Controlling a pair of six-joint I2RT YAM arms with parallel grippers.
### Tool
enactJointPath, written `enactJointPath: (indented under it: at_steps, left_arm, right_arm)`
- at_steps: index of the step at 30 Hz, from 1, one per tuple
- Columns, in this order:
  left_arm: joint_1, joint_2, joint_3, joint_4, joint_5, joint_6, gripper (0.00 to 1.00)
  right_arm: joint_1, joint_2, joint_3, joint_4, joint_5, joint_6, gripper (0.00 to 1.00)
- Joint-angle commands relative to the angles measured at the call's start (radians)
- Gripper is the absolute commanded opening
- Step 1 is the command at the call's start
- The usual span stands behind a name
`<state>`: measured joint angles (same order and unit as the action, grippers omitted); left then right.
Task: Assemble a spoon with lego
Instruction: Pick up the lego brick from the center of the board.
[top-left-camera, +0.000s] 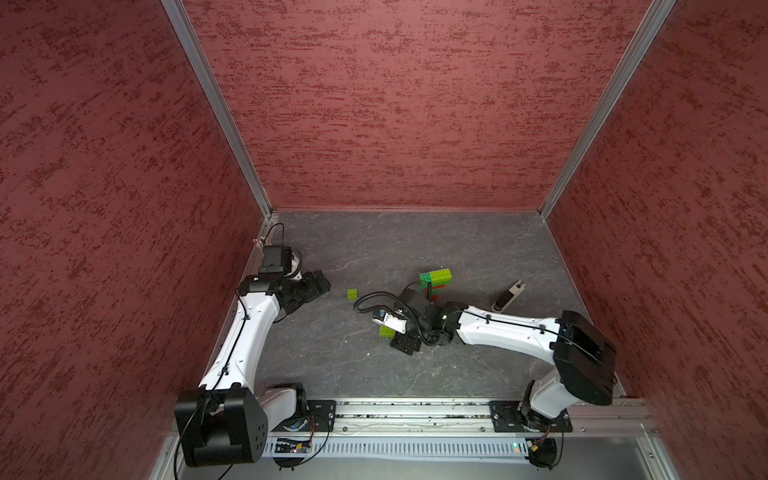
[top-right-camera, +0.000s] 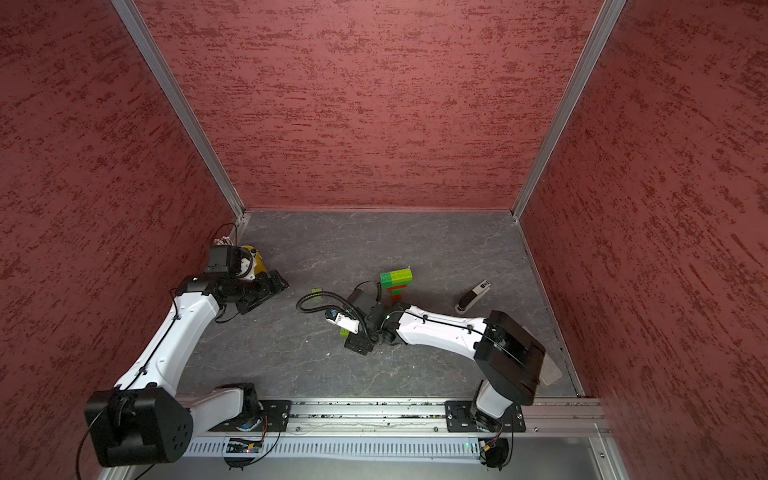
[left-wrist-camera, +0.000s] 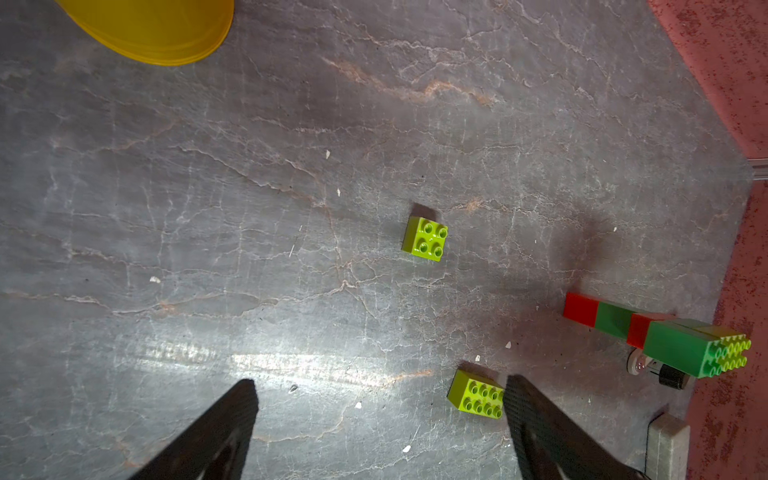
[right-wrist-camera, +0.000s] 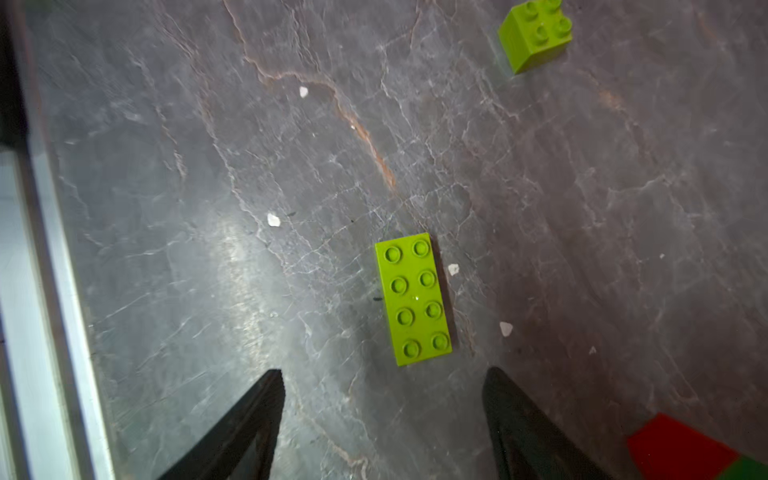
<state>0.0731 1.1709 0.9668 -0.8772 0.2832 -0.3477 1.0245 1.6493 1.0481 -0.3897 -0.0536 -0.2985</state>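
The partly built spoon (top-left-camera: 435, 279) lies mid-table, with a dark green and lime head and a red-and-green stem (left-wrist-camera: 602, 318). A loose oblong lime lego brick (right-wrist-camera: 413, 299) lies studs up just ahead of my right gripper (right-wrist-camera: 382, 374). That gripper is open, its fingers apart over bare table with nothing between them. In both top views the right wrist half covers this brick (top-left-camera: 385, 331). A small square lime brick (top-left-camera: 352, 294) sits to the left of it. My left gripper (left-wrist-camera: 380, 382) hangs open and empty at the left, well away from the bricks.
A yellow cup (top-right-camera: 257, 259) stands behind the left wrist near the left wall. A black-and-white oblong object (top-left-camera: 509, 295) lies at the right. A small bulb-like part (left-wrist-camera: 642, 363) sits by the spoon's head. The metal rail (top-left-camera: 415, 409) borders the front edge.
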Motion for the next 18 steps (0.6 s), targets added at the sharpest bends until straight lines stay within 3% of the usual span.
enactJointPath:
  at_steps: [1, 18]
  left_arm:
    - [0.017, -0.008, -0.015, 0.033, 0.037, 0.040, 0.95]
    - [0.022, 0.036, -0.039, 0.072, 0.047, 0.058, 0.93]
  right_arm:
    - [0.003, 0.068, 0.066, 0.052, 0.048, -0.025, 0.74]
    - [-0.012, 0.229, 0.146, -0.006, 0.034, -0.045, 0.51]
